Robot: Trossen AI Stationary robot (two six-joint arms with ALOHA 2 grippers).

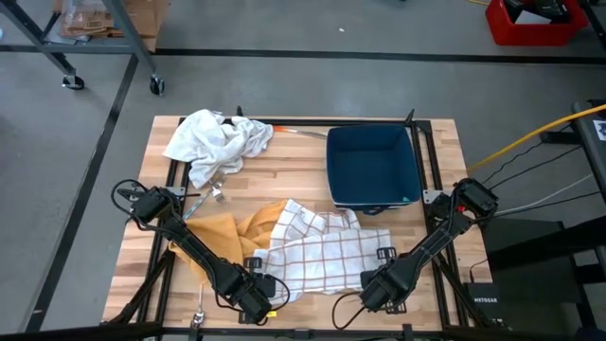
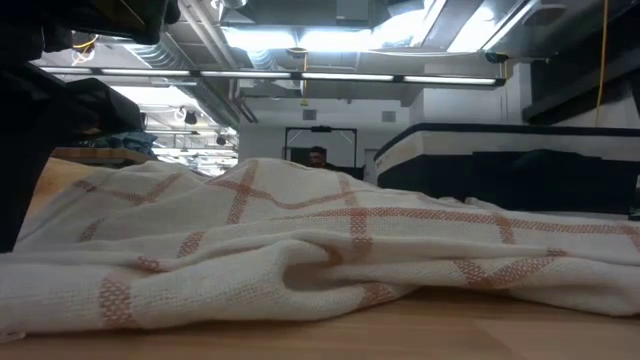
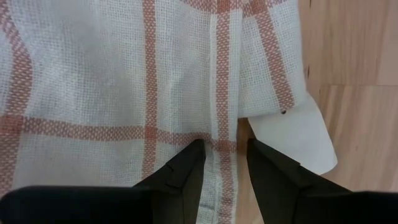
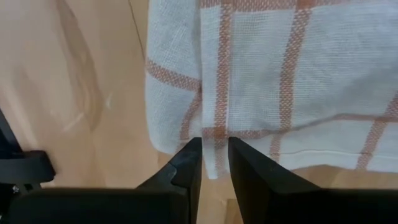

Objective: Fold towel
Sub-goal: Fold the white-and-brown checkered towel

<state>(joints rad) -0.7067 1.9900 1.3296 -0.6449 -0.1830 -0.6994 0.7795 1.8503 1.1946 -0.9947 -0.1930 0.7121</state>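
The towel, white with orange-red checks, lies rumpled on the wooden table, near its front edge. My left gripper is at the towel's near left end and is part open over it. My right gripper is at the near right end and is also part open over the cloth. In the low view the towel rests on the tabletop in soft folds. My left gripper is at the towel's near edge at a checked stripe with its two fingers parted, coming from above and pointing steeply down. One layer or several, I cannot tell. The cloth lies slack on the table. My right gripper is over the towel's near edge close to its corner with its two fingers parted, from above and pointing down. The fingertips hide how many layers it has. The cloth around the fingers lies flat on the wood.
A mustard cloth lies partly under the towel's left side. A white cloth is bunched at the far left. A dark blue bin stands at the far right. A white tag sticks out beside the towel's edge.
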